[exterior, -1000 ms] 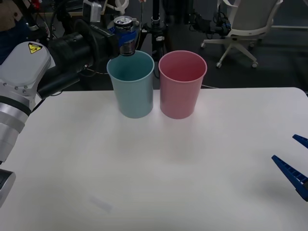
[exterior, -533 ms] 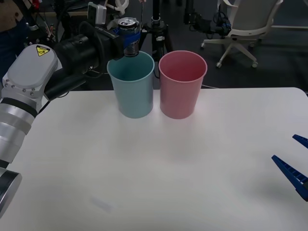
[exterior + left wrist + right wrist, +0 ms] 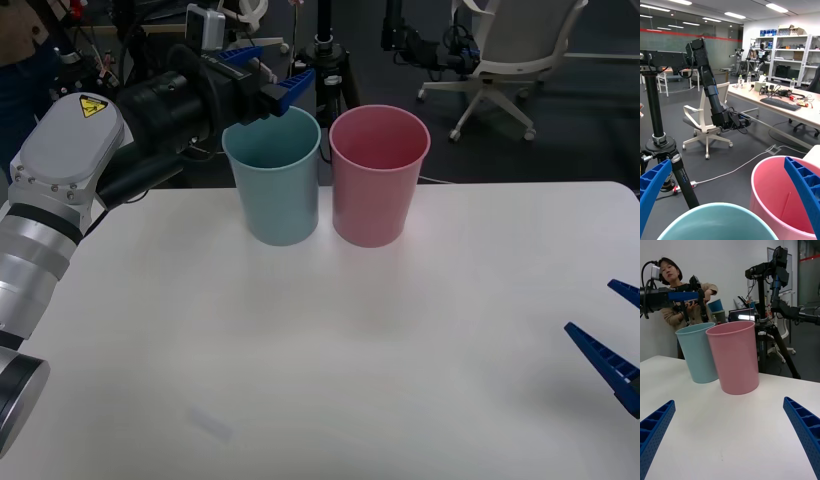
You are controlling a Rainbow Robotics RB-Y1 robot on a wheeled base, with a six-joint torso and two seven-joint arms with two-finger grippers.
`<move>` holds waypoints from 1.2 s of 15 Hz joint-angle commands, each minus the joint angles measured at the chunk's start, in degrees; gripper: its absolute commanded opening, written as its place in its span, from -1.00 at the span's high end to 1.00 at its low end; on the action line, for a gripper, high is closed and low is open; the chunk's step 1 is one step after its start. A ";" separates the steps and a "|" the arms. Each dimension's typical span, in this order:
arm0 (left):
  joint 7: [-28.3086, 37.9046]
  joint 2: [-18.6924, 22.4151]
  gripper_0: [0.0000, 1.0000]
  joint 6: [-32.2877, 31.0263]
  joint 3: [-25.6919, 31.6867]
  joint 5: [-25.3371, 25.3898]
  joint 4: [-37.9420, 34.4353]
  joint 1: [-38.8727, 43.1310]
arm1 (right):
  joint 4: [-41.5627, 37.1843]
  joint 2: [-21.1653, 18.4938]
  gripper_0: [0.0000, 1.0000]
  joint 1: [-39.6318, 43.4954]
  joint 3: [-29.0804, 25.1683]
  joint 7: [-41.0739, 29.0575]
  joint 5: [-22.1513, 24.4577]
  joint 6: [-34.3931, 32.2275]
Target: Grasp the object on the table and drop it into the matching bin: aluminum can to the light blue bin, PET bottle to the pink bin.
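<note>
Gone from the opened left pincer (image 3: 268,73) above the light blue bin (image 3: 272,190): the aluminum can.

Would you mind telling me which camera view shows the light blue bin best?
The front view: the light blue bin stands whole, from rim to base, on the table, with the open left gripper above its rim. The right wrist view shows it partly behind the pink bin; the left wrist view shows just its rim.

no words or numbers that can be read, one sign, a small yellow warning sticker (image 3: 91,107) with a black mark, on the grey shoulder of the left arm (image 3: 60,170), upper left of the front view
</note>
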 commanded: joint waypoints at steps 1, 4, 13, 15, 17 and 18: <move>-0.06 0.06 -1.00 -0.01 0.00 0.28 -0.01 0.00 | 0.00 0.00 -1.00 0.00 0.00 0.00 0.00 0.00; -0.06 0.67 -1.00 -1.33 0.08 1.77 -0.01 0.17 | 0.00 0.00 -1.00 0.00 0.00 0.00 0.00 0.00; -4.02 10.08 -1.00 -5.11 1.84 13.02 -10.99 10.72 | 0.00 0.00 -1.00 0.00 0.00 0.00 0.00 0.00; -4.46 12.01 -1.00 -5.11 3.07 14.87 -14.68 14.68 | 0.00 0.00 -1.00 0.00 0.00 0.00 0.00 0.00; -5.42 14.12 -1.00 -5.11 4.65 17.06 -18.55 19.33 | 0.00 0.00 -1.00 0.00 0.00 0.00 0.00 0.00; -8.24 14.73 -1.00 -5.11 6.24 18.56 -20.22 22.41 | 0.00 0.00 -1.00 0.00 0.00 0.00 0.00 0.00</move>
